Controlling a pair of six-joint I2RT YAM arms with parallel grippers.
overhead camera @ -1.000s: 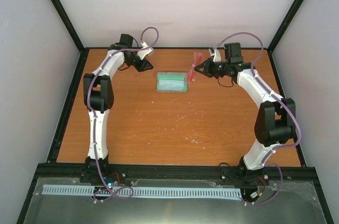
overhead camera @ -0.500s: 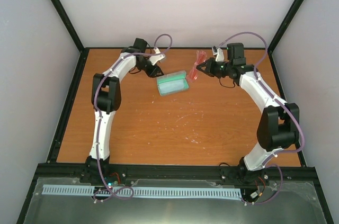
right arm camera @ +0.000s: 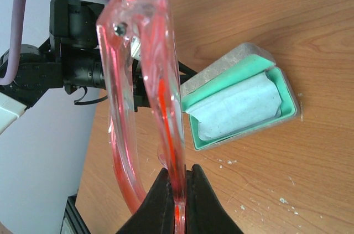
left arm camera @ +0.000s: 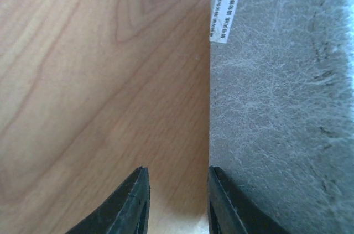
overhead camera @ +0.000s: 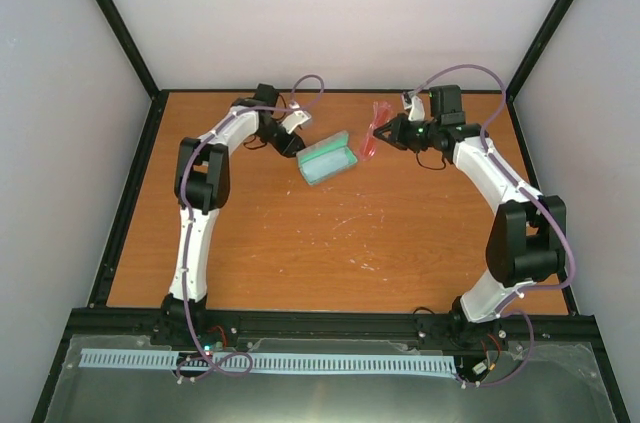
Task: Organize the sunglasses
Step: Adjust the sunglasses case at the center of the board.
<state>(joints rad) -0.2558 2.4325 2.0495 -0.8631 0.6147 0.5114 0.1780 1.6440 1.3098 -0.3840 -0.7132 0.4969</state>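
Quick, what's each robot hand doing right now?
Left gripper: open, empty, beside the case.
Right gripper: closed on the sunglasses.

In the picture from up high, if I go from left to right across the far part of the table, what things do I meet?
Left gripper → open case → sunglasses.

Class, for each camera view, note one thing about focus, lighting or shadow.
Top external: even, soft light, faint shadows; the sunglasses show small. Left wrist: the case fills the right side, grain sharp, label print too small to read. Right wrist: the sunglasses loom close and slightly soft; the table behind looks crisp.
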